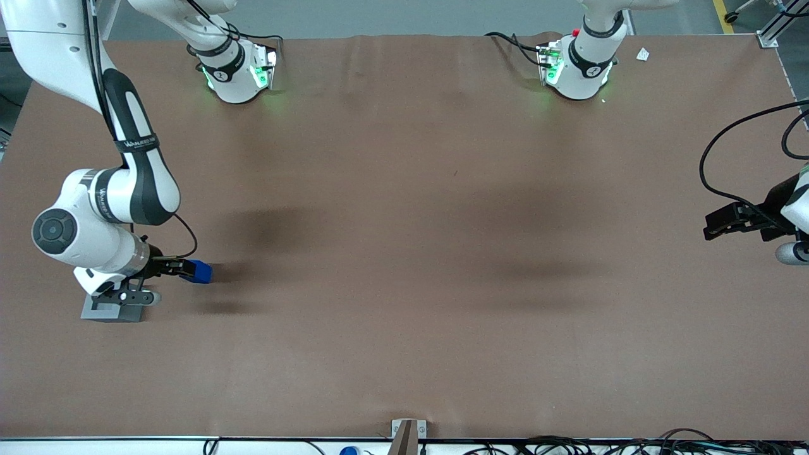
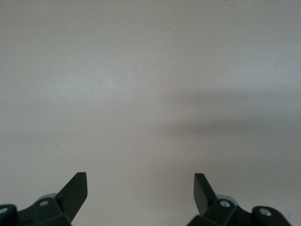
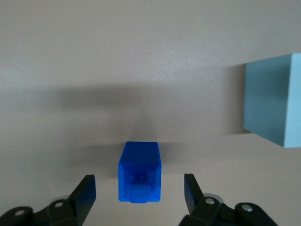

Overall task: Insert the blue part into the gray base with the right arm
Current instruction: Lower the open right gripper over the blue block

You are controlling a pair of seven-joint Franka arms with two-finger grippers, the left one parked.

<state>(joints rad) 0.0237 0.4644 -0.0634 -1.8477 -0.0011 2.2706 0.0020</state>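
The blue part (image 1: 201, 272) lies on the brown table at the working arm's end. In the right wrist view the blue part (image 3: 139, 172) sits between my gripper's fingers with a gap on each side. My right arm's gripper (image 1: 182, 268) is low over the table and open; it also shows in the wrist view (image 3: 138, 180), touching nothing. The gray base (image 1: 112, 310) stands nearer to the front camera than the blue part, partly hidden under the arm's wrist. One of its light walls shows beside the blue part in the wrist view (image 3: 273, 103).
The two arm bases (image 1: 237, 72) (image 1: 578, 69) stand at the table's edge farthest from the front camera. A small metal bracket (image 1: 407, 433) sits at the nearest edge. A white scrap (image 1: 643, 54) lies near the parked arm's base.
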